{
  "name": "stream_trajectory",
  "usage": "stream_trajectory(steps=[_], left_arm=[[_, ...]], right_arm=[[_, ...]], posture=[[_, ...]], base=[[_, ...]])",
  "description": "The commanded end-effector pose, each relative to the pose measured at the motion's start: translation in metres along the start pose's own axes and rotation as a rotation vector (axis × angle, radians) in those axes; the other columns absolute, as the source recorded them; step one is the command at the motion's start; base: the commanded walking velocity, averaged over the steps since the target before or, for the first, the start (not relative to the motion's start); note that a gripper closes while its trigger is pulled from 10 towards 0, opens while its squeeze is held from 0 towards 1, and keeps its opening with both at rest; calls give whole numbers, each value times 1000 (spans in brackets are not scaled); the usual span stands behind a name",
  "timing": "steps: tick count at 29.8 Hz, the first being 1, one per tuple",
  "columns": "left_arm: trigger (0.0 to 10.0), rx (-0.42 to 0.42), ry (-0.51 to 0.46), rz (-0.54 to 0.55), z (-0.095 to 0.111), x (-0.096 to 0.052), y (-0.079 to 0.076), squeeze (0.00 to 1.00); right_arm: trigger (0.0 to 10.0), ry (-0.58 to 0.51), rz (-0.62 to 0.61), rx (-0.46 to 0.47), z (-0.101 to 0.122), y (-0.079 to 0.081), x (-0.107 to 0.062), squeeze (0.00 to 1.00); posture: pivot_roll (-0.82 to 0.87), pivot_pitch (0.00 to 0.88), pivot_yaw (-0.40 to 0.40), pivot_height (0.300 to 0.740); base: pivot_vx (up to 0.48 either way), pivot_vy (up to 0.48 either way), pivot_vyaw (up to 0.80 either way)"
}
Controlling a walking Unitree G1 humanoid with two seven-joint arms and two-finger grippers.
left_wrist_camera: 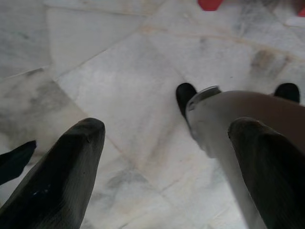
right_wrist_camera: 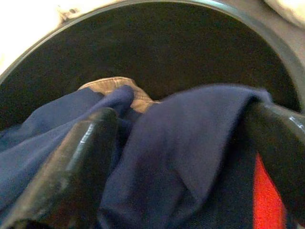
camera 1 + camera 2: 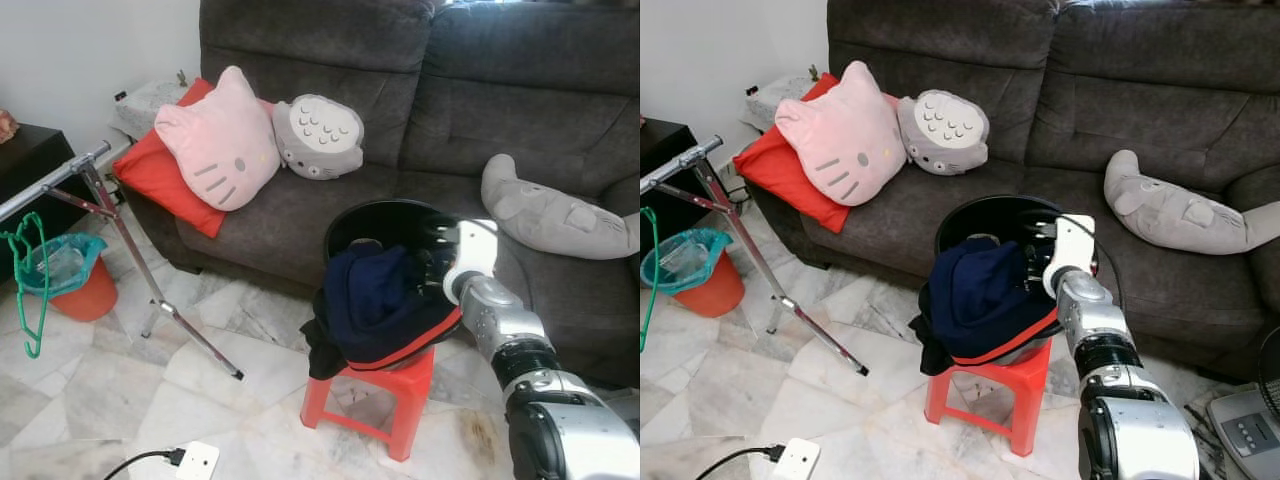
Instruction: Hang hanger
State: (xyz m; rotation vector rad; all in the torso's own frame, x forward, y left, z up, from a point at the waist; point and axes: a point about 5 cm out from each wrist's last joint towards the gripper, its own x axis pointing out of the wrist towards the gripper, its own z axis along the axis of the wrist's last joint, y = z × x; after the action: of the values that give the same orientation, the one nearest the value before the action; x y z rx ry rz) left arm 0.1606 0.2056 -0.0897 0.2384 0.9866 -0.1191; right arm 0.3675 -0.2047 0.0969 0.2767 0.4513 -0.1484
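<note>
A green hanger hangs from the metal rod of a clothes rack at the far left. My right gripper reaches into a black basin that sits on a red stool. The basin holds a pile of navy clothes. In the right wrist view the right gripper is open, its fingers wide apart on either side of a fold of navy cloth. My left gripper hangs open over the marble floor.
A dark grey sofa stands behind the stool, with a pink cat pillow, a red cushion, a grey plush and a long grey plush. An orange bucket stands by the rack's legs.
</note>
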Motion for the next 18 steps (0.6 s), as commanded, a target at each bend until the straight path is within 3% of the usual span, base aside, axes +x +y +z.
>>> stream_trajectory(steps=[1, 3, 4, 5, 6, 9, 11, 18], left_arm=[[10000, 9, 28, 0, -7, -2, 2, 0], [10000, 10, 28, 1, -7, -2, 3, 0], [10000, 8, 28, 2, -7, -2, 3, 0], [10000, 7, 28, 2, -7, -2, 3, 0], [10000, 6, 27, 3, -7, -2, 4, 0], [10000, 4, 26, 4, -7, -2, 4, 0], [10000, 2, 26, 5, -7, -2, 4, 0], [10000, -7, 25, 7, -7, -2, 4, 0]], right_arm=[[10000, 20, -35, 106, -2, -3, -1, 1000], [10000, 25, -14, 133, 0, 1, -2, 973], [10000, 21, 4, 115, 2, 3, -3, 204], [10000, 18, 15, 101, 3, 5, -3, 204], [10000, 12, 34, 86, 6, 9, -4, 0], [10000, -18, 69, 12, 15, 18, -8, 0], [10000, -26, 72, 17, 19, 20, -9, 0], [10000, -186, 183, -302, 39, 42, -29, 0]], posture=[[15, 0, 17, 740], [15, 0, 17, 740], [15, 0, 17, 740], [15, 0, 17, 740], [15, 0, 17, 740], [15, 0, 17, 740], [15, 0, 17, 740], [9, 0, 13, 740]], base=[[0, 0, 0], [0, 0, 0], [0, 0, 0], [0, 0, 0], [0, 0, 0], [0, 0, 0], [0, 0, 0], [0, 0, 0]])
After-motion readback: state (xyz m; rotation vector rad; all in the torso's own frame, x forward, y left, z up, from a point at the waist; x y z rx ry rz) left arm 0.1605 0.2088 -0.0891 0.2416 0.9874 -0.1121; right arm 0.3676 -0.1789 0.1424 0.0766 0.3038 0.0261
